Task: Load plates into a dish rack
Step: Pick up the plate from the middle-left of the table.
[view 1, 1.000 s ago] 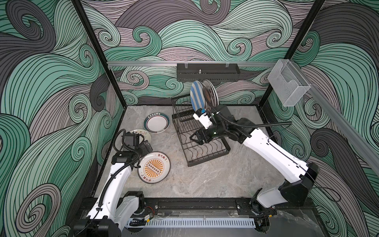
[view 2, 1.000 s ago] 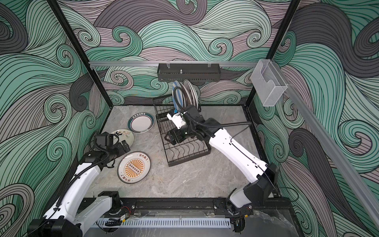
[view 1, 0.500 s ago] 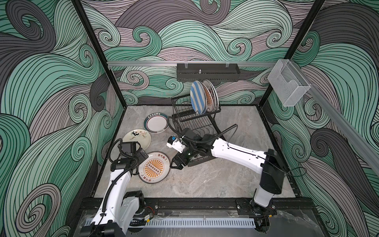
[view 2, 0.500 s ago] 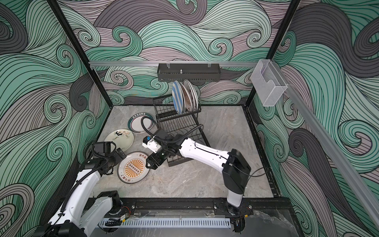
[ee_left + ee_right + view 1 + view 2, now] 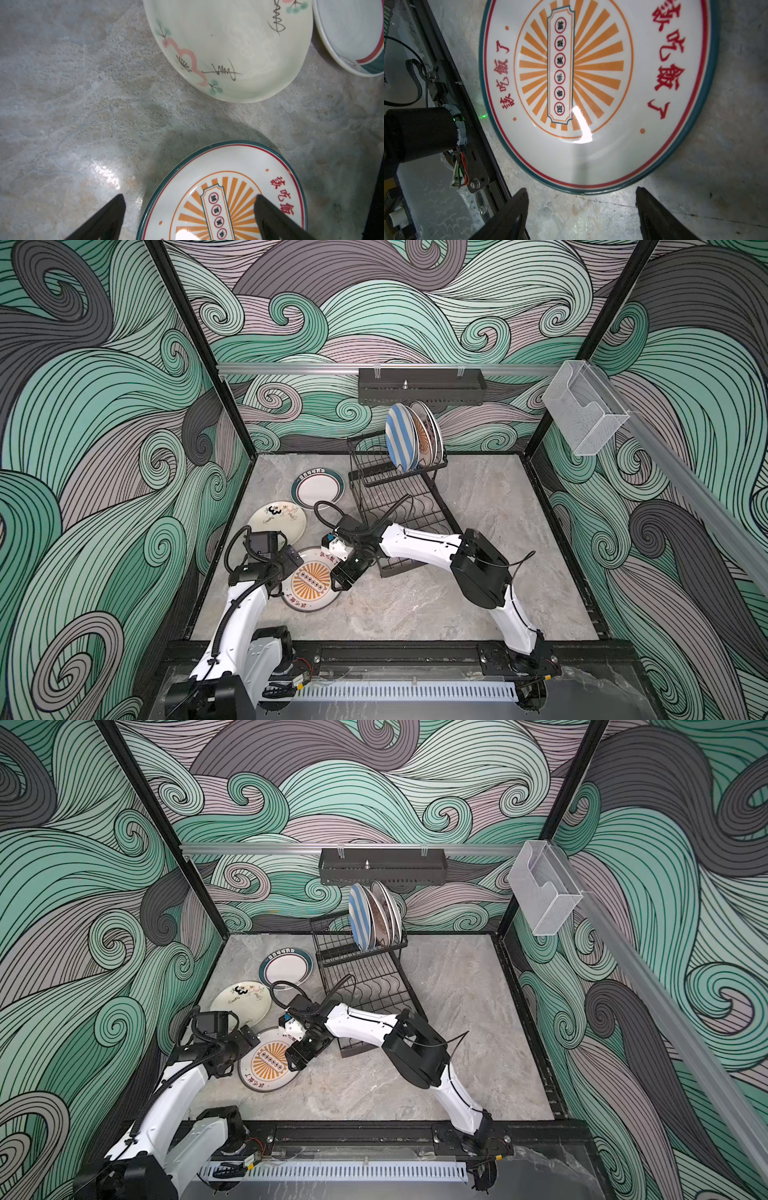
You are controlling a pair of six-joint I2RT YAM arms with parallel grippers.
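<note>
A: What is nearest to the front edge of the grey marbled worktop [image 5: 415, 605]?

B: A round white plate with an orange sunburst and red characters [image 5: 309, 587]. It lies face up at the near left part, and both arms meet at it.

A: How does the left claw [image 5: 189, 197] stand?

B: It is wide open and holds nothing. In the left wrist view one finger is above the bare worktop and the other is above the plate, so the teal rim passes between them. Whether a finger touches the plate, I cannot tell.

A: And the right claw [image 5: 581, 189]?

B: It is also spread wide and empty. It comes from the opposite side of the same plate. Its two fingers are over the worktop, just beside the rim.

A: What is behind this plate?

B: A round cream plate with pink and dark brush marks [image 5: 277, 522], near it but apart. Further back lies a round white plate with a teal rim [image 5: 318, 489], just beside the black wire dish rack [image 5: 409, 510].

A: Are there plates in the rack?

B: Yes, on its raised upper tier at the back, standing on edge. In front is a blue-and-cream striped plate [image 5: 400, 435], behind it a second orange sunburst plate [image 5: 423, 435], and more that I cannot count.
</note>
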